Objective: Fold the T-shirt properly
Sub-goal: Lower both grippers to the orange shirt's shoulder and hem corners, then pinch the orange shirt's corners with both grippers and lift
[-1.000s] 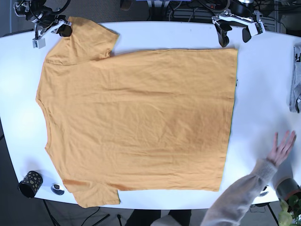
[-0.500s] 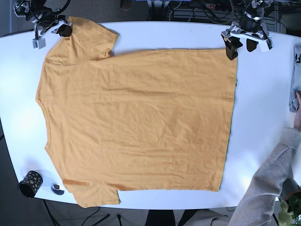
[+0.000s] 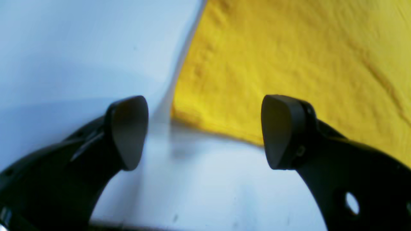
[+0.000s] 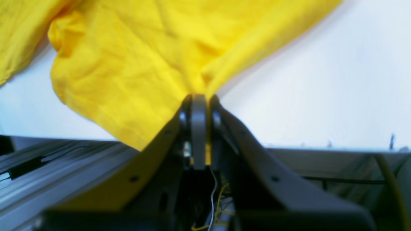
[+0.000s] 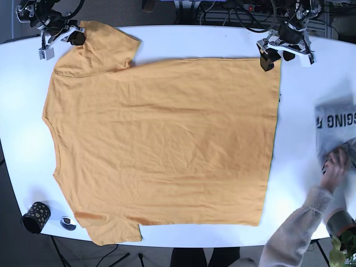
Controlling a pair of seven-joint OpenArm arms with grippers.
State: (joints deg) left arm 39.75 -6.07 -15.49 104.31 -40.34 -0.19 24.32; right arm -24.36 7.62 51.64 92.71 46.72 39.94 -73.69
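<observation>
While my right gripper point(image 4: 199, 106) pinches the far sleeve of the T-shirt point(image 5: 161, 139), which lies flat on the bench point(image 5: 311, 83), I'd lower the left gripper point(image 3: 205, 131) — jaws wide (straddling the hem corner) — before closing.

Overall light: you get bright, even light from above in the base view; the white table point(image 5: 183, 41) is close to washed out.
Shadows: you see only a thin soft shadow along the T-shirt point(image 5: 161, 139) edges.
Left wrist view: your left gripper point(image 3: 204, 131) fingers are fairly crisp, the cloth and table behind them soft and smeared.
Right wrist view: your right gripper point(image 4: 199, 106) is dark and blurred, the yellow cloth oversaturated.
Motion blur: the person's hand point(image 5: 335, 167) at the base view's right edge is smeared.
</observation>
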